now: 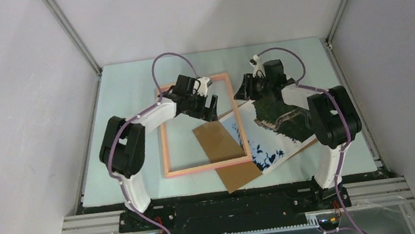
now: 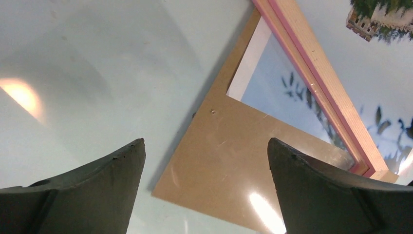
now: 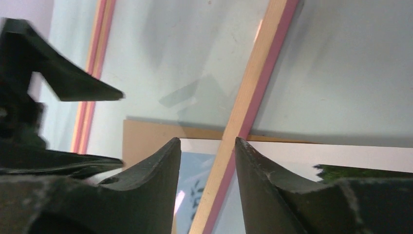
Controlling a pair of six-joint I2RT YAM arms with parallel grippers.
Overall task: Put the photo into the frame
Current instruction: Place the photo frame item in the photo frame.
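The right pincer (image 3: 208,141) stood partly apart, astride the right rail of the frame (image 3: 258,73). One finger sat close against the wood and a sliver of gap showed on the other side, so it did not look clamped. The left pincer (image 2: 207,144) hung wide apart inside the frame's opening, holding nothing, above the brown board (image 2: 229,161) and the pale table (image 1: 307,69).

The photo (image 1: 266,148) lay flat and askew. Most of it was to the right of the frame, and its left part ran under the right rail into the opening. The photo lay on top of the board, and both sheets appeared to sit beneath the frame.

By my reading the photo was not yet seated and the work was at the sorting-out step, separating the frame, board and photo. The next move probably called for a firm hold on the rail to raise or shift the frame. The photo could then be drawn free of the board and squared to the opening without creasing.
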